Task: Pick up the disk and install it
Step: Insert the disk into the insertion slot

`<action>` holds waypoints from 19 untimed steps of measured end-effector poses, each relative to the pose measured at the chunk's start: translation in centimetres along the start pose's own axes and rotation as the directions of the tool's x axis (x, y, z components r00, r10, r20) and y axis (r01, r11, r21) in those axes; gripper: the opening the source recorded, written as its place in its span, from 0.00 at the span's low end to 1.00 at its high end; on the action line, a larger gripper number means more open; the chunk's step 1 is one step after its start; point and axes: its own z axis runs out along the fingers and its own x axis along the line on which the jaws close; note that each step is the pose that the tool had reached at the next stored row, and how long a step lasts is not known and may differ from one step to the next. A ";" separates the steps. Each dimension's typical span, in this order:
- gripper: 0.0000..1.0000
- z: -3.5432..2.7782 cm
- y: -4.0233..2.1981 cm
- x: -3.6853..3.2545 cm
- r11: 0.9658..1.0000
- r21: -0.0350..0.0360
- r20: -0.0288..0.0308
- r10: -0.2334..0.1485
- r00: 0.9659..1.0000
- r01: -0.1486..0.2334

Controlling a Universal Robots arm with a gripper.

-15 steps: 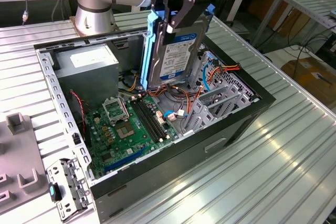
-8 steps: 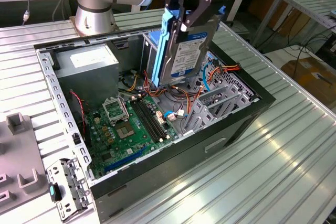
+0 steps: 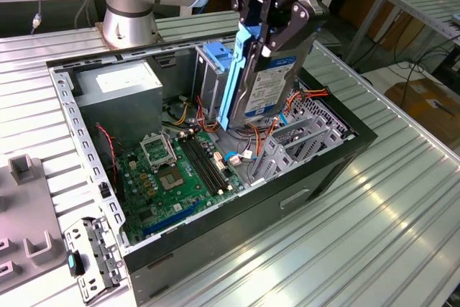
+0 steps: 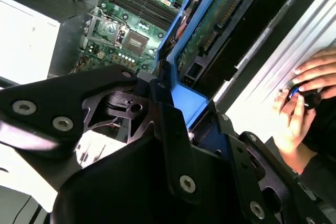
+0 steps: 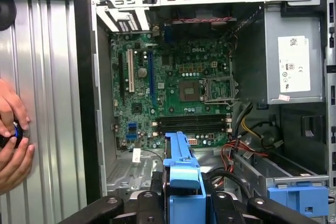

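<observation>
The disk (image 3: 269, 84) hangs upright over the open computer case (image 3: 338, 150), silver with a white and blue label and a blue side rail facing the exterior view's left. My gripper (image 3: 272, 34) is shut on its upper part, black fingers (image 3: 251, 12) clamped on both sides. The disk's lower end sits just above the cables, beside the grey drive cage (image 3: 208, 80) with its blue handle. In the second wrist view the disk (image 4: 220, 19) shows its green circuit side and blue rail. In the first wrist view the blue rail of the disk (image 5: 181, 174) pokes out between the gripper's links.
Inside the case lie a green motherboard (image 3: 180, 170), red and orange cables (image 3: 302, 98) and a grey power supply box (image 3: 118, 88). A person's hands (image 5: 13, 140) hold a small dark object beside the case. A metal bracket (image 3: 90, 257) and grey fixtures (image 3: 21, 170) lie at the exterior view's left.
</observation>
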 end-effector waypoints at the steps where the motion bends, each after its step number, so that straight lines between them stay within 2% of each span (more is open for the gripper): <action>1: 0.37 0.02 -0.19 0.11 1.000 -0.001 0.000 0.000 1.000 0.000; 4: 0.37 0.11 -1.07 0.23 1.000 -0.002 0.000 0.000 1.000 0.000; 5: 0.37 0.15 -1.74 0.25 1.000 -0.002 0.000 0.000 1.000 0.000; 10: 0.37 0.32 -3.52 0.40 1.000 -0.004 0.000 0.000 1.000 0.000; 17: 0.37 0.51 -4.29 2.11 1.000 -0.006 0.000 0.000 1.000 0.000; 19: 0.37 0.62 -4.98 2.45 1.000 -0.008 0.000 0.000 1.000 0.000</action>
